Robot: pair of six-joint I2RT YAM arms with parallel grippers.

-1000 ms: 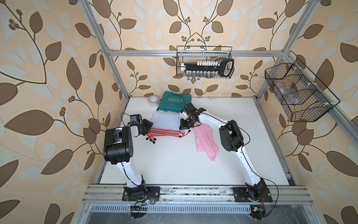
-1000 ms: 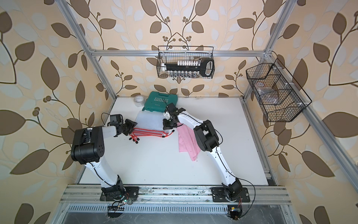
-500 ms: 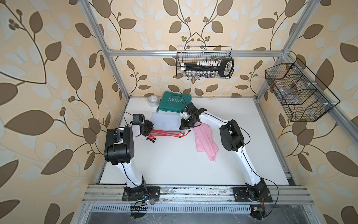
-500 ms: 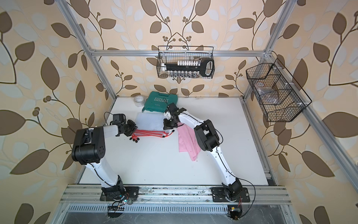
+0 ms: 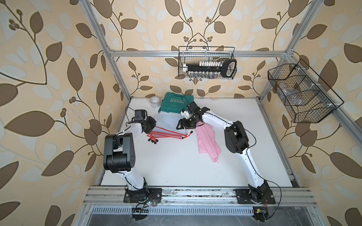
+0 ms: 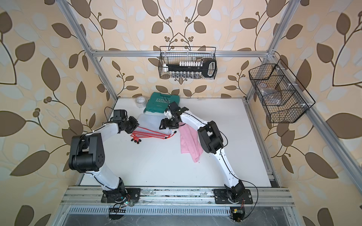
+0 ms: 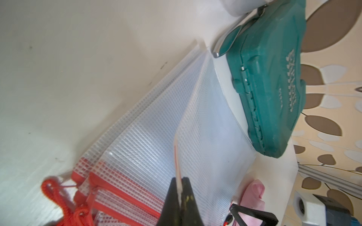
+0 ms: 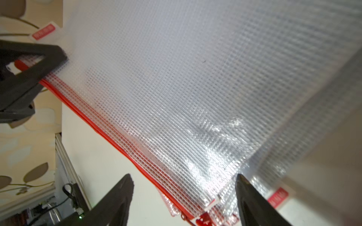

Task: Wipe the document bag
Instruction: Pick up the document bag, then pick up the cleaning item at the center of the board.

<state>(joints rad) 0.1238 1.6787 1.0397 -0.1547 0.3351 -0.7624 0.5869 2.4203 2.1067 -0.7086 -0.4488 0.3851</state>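
A stack of clear mesh document bags (image 5: pixel 168 122) (image 6: pixel 149 121) with red zips lies at the back of the table. In the left wrist view my left gripper (image 7: pixel 179 181) is shut on the thin edge of the top document bag (image 7: pixel 148 140); in both top views it (image 5: pixel 153 125) (image 6: pixel 136 125) sits at the stack's left side. My right gripper (image 8: pixel 184 177) (image 5: pixel 183 124) (image 6: pixel 165 124) stands open over the bags' right zip corner, holding nothing. The pink cloth (image 5: pixel 206 140) (image 6: pixel 189 140) (image 7: pixel 253 192) lies loose on the table beside the right arm.
A green tool case (image 5: pixel 175 102) (image 6: pixel 161 102) (image 7: pixel 274 88) rests just behind the bags, with a tape roll (image 5: pixel 154 100) (image 6: pixel 140 100) to its left. Wire baskets (image 5: pixel 206 66) (image 5: pixel 301 94) hang on the back and right walls.
My left gripper has risen a little at the bags' left edge and shut on the top bag. The right gripper's jaws have opened.
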